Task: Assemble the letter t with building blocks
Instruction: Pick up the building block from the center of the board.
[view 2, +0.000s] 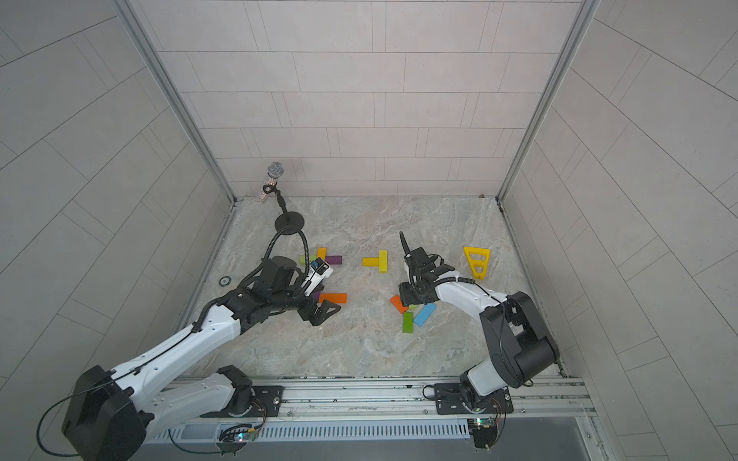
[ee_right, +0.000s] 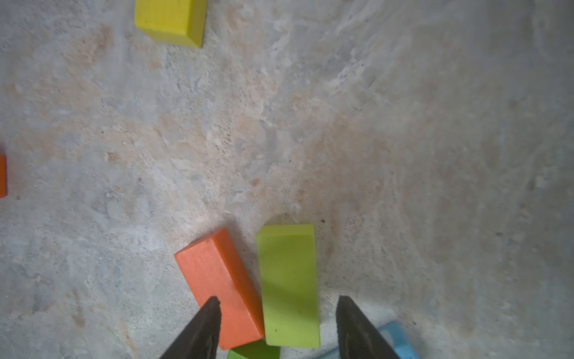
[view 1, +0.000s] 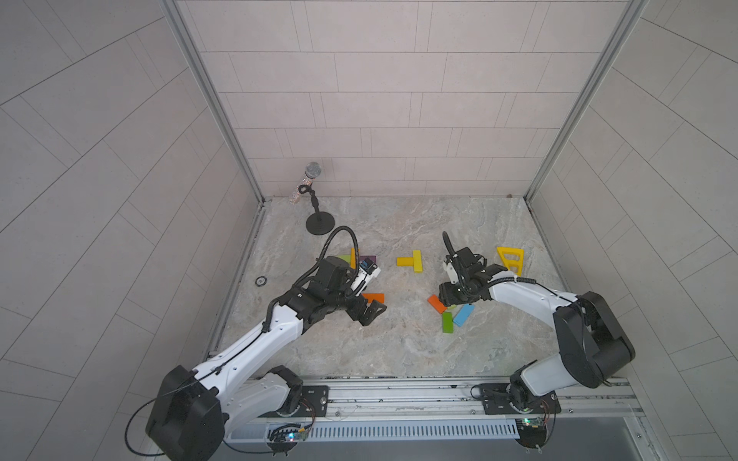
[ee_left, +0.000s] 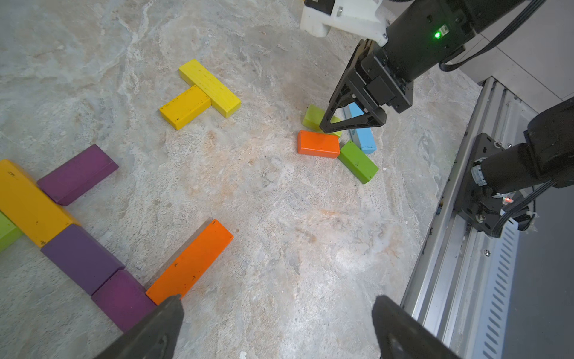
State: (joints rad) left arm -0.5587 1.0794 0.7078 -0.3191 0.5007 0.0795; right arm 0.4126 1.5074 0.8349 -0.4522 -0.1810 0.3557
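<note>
Nearest the robot, on the near side of the yellow T (view 1: 413, 261) and off to its right, there's a little heap: a dark green block (ee_left: 357, 161), a blue block (ee_left: 362, 136), a short orange block (ee_right: 220, 289) and a lime block (ee_right: 287, 286). The right gripper (ee_right: 278, 303) hangs low over that heap, jaws part open and nothing clamped. One finger is clear of the lime block's outer edge, but the other sits over the orange one, not in the seam between the two.

That's my worry. If it drops and squeezes like this, I'd guess it lands on the orange block or pinches both, and the lime one twists or skids. I can't tell if the lime one leans on the dark green.

Near-left of the T, the left gripper (ee_left: 278, 303) is spread wide and empty, by the end of a long orange block (ee_left: 191, 259).

The T itself is just two loose yellow blocks touching, so a clumsy drop-off could nudge them apart.

Level with the T on its left are the purple blocks (ee_left: 77, 174). On its right is a yellow triangle frame (view 1: 510, 259). Far behind-left stands a microphone (view 1: 312, 171).
</note>
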